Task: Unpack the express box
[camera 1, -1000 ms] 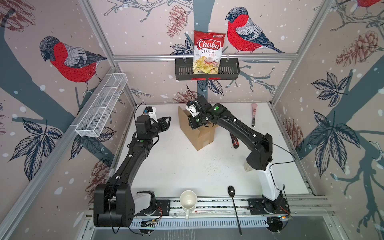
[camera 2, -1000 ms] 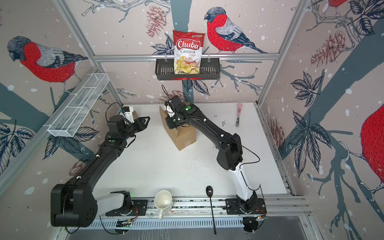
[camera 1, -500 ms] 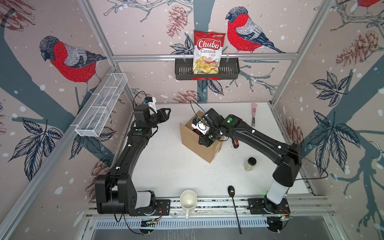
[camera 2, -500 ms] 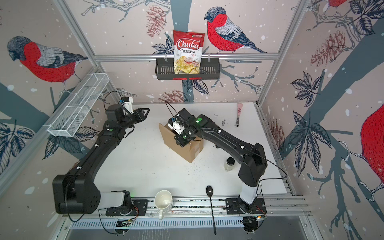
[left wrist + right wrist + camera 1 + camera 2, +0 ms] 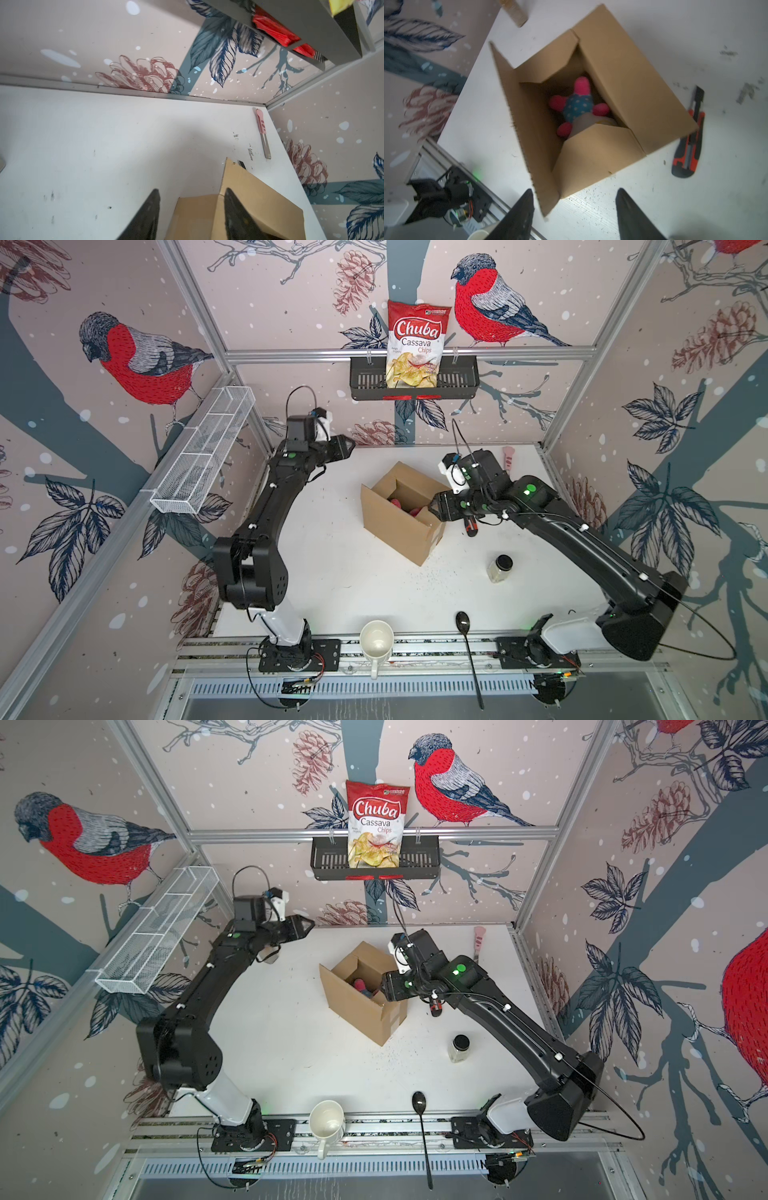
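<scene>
The express box (image 5: 399, 526) (image 5: 361, 1011) stands open in the middle of the white table, flaps spread. A pink plush toy with a blue dotted body (image 5: 577, 106) (image 5: 409, 508) lies inside it. My right gripper (image 5: 434, 506) (image 5: 384, 986) (image 5: 574, 190) hovers at the box's right rim, open and holding nothing. In the right wrist view, the box (image 5: 623, 83) has a corner that reaches between the fingers without touching them. My left gripper (image 5: 351, 445) (image 5: 309, 924) (image 5: 191, 190) is raised at the back left, away from the box (image 5: 239, 207), open and empty.
A red-black box cutter (image 5: 471, 526) (image 5: 689, 143) lies right of the box, a small jar (image 5: 500, 568) nearer the front. A mug (image 5: 376, 641) and spoon (image 5: 467, 639) sit on the front rail. A pink-handled tool (image 5: 508, 456) lies back right. A black wall basket (image 5: 457, 383) holds a chips bag.
My right gripper, shut at the box's back top edge, has opened and swung to the box's right side. The box shifted slightly forward. My left gripper rose towards the back and opened wider.
</scene>
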Available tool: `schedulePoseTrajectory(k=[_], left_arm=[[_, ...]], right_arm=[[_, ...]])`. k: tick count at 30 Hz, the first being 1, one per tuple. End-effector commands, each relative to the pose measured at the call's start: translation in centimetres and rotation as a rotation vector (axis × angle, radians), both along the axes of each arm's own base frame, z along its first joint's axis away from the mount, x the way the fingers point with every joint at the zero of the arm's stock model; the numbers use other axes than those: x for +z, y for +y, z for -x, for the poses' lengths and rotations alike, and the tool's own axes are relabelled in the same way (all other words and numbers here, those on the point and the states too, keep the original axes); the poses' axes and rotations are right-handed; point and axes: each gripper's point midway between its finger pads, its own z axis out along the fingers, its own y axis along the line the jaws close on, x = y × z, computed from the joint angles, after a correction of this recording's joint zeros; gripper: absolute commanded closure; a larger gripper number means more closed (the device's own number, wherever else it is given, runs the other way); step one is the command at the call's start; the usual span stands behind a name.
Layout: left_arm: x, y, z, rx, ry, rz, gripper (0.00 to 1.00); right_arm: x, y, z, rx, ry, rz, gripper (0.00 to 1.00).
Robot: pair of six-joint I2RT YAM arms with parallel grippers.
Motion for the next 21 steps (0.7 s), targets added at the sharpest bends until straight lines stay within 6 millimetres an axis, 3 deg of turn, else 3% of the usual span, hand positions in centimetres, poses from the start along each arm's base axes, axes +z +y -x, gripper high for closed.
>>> schedulePoseTrajectory(k=[1,4,9,15,21], left_arm=[[-2.0,-1.7,1.4,-0.096,0.109,-0.186,0.33],[-2.5,-3.9,1.7,-0.169,0.146,-0.302,0.17],[-3.6,-7.0,3.0,-0.264,0.176,-0.439,0.08],[-6.8,-9.1,5.5,-0.293,0.228,-0.609,0.04],[-9.9,-10.4,7.1,-0.297,0.293,-0.745,0.04]], right_arm=[[-1.2,-1.6,-0.9,-0.202,0.044,-0.094,0.4],[-2.8,-2.0,-1.1,-0.271,0.064,-0.147,0.4],[-5.6,-2.1,-1.8,-0.308,0.109,-0.172,0.38],[-7.6,-1.7,-2.8,-0.288,0.168,-0.146,0.37],[-8.3,-1.6,-3.2,-0.269,0.18,-0.152,0.37]])
